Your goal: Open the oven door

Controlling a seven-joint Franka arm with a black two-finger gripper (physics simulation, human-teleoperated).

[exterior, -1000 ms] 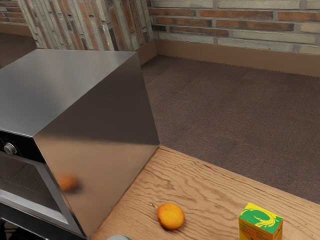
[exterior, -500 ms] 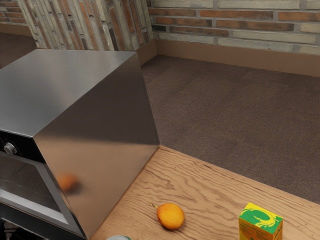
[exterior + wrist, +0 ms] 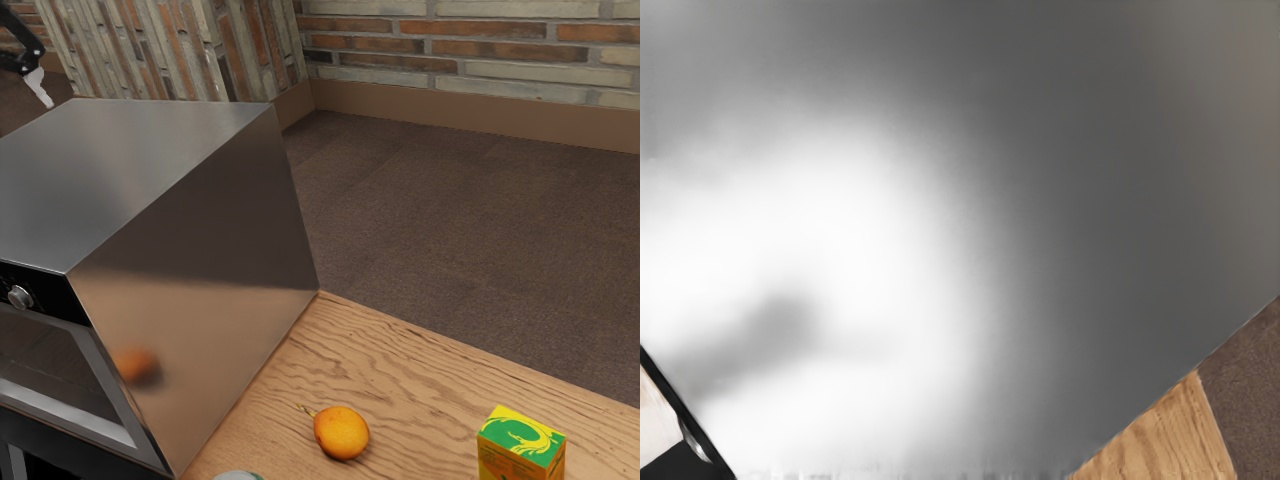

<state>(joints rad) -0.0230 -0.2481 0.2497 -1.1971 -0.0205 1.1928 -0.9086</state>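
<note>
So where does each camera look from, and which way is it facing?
Exterior view: beside my arm, raised, looking down over the boxy silver metal oven and the wood-grained table toward the brown floor; a black and pale piece of my hand shows at its upper left corner.
Wrist view: on my hand, facing roughly down at the oven's shiny top; the grey smudge there may be my reflection.
Shared: the oven's top, part of the table and the floor.
</note>
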